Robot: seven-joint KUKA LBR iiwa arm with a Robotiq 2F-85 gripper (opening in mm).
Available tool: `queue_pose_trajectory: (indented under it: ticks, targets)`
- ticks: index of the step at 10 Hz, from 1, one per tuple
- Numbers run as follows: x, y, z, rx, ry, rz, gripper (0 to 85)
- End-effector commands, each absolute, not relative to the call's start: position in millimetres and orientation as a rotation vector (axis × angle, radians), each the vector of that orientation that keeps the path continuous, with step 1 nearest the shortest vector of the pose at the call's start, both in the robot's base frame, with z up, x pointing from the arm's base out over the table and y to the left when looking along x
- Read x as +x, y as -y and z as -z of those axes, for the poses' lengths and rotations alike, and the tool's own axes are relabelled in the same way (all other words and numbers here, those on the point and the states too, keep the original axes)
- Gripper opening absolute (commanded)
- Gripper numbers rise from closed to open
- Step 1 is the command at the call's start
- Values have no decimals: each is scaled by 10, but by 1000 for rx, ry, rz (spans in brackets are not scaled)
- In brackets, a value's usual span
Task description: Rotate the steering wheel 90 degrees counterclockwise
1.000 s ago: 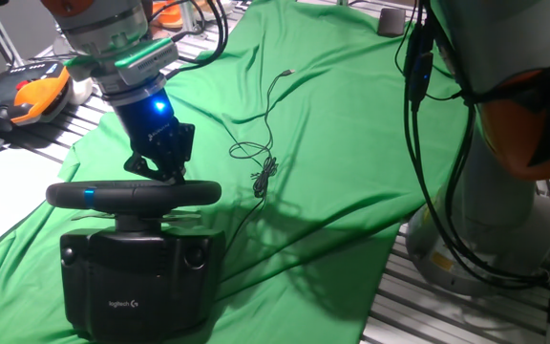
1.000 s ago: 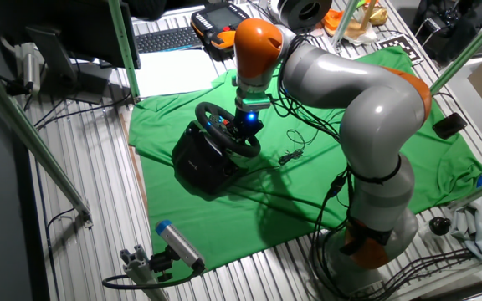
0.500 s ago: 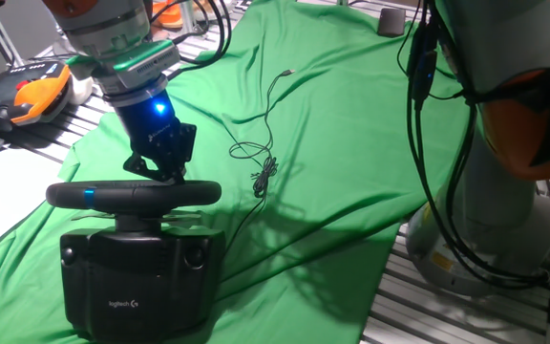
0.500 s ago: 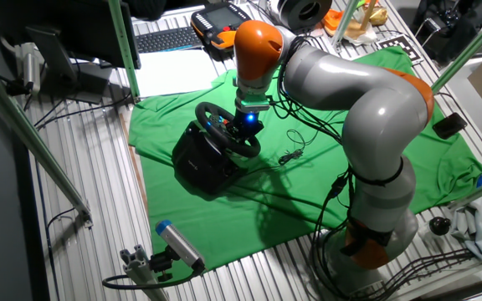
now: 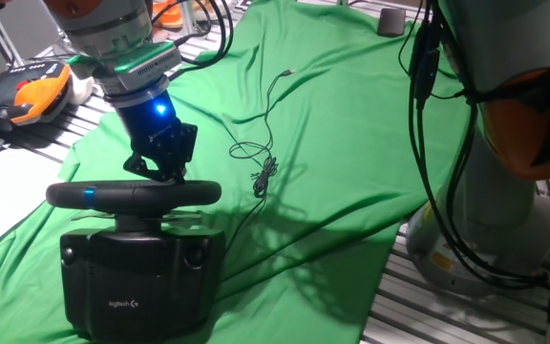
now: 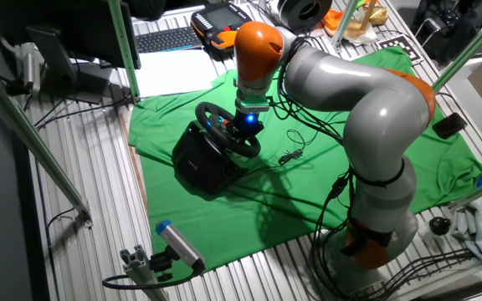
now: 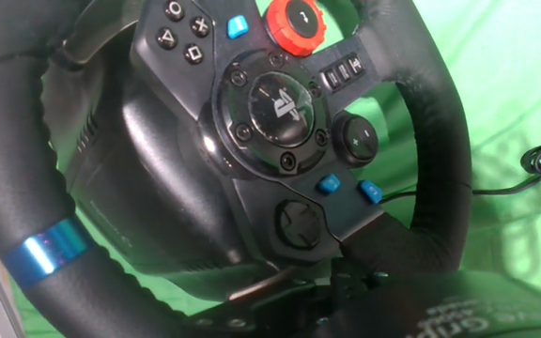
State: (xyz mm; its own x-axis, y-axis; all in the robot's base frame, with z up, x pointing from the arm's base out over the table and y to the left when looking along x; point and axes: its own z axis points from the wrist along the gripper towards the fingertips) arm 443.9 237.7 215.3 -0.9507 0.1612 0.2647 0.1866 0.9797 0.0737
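Slatted metal table (image 6: 82, 167) under green cloth (image 5: 332, 124); steering wheel (image 5: 134, 194), black cable (image 5: 261, 153) on cloth.

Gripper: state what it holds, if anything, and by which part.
The gripper sits down at the steering wheel, at the rim's far edge in one fixed view. Whether the fingers actually clamp the rim cannot be told; no view shows them clearly.

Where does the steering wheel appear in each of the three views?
One fixed view: steering wheel lower left, rim edge-on, above its base.
The other fixed view: centre left, under the gripper.
Hand view: fills the picture, hub in the middle.
Shared landmark: the green cloth under it.
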Motion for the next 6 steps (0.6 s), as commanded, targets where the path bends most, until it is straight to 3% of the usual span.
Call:
queue_pose_trajectory:
  ticks: [1,6]
  targets:
    - [4440,-2376,-2153,-257,2868,142,0]
    - [4440,-2376,-2153,-247,2863,138,0]
